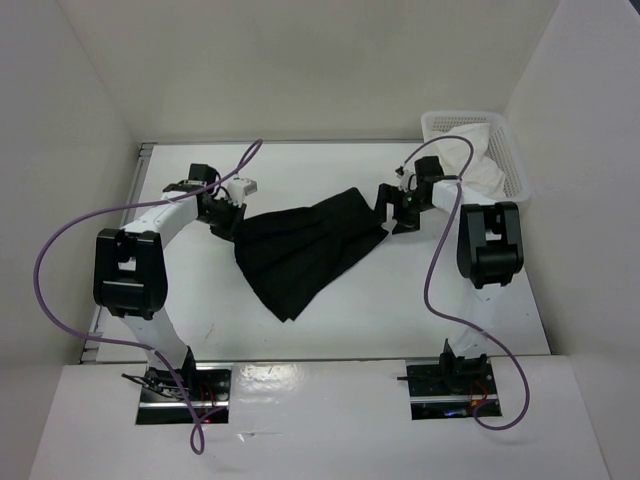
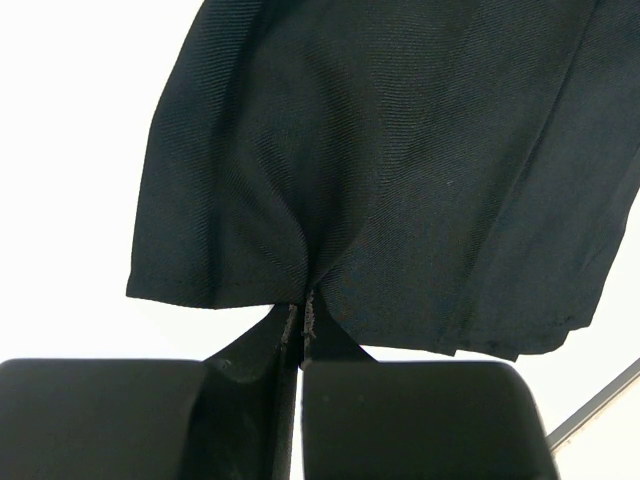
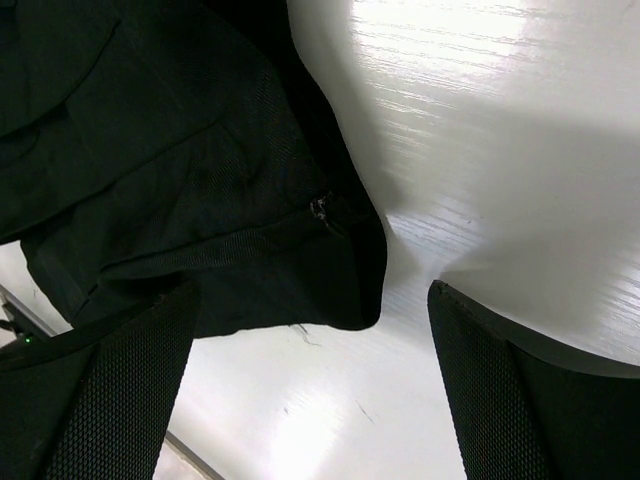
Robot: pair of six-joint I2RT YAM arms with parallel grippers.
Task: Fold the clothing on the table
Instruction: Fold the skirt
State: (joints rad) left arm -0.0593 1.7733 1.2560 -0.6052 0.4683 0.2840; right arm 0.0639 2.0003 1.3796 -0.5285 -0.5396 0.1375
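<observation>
The clothing (image 1: 300, 245) is a black garment spread across the middle of the white table (image 1: 400, 300). My left gripper (image 1: 228, 222) is at its left edge, shut on a pinch of the hem; in the left wrist view the clothing (image 2: 380, 170) puckers into the closed fingertips of the left gripper (image 2: 302, 318). My right gripper (image 1: 392, 210) is at the garment's right corner, open. In the right wrist view that corner of the clothing (image 3: 250, 230) lies just ahead of the right gripper (image 3: 310, 340), whose fingers (image 3: 120, 390) stand wide apart over the table (image 3: 480, 150).
A white plastic basket (image 1: 515, 155) holding pale cloth (image 1: 480, 160) stands at the table's back right corner, right behind the right arm. White walls enclose the table on three sides. Purple cables loop beside both arms.
</observation>
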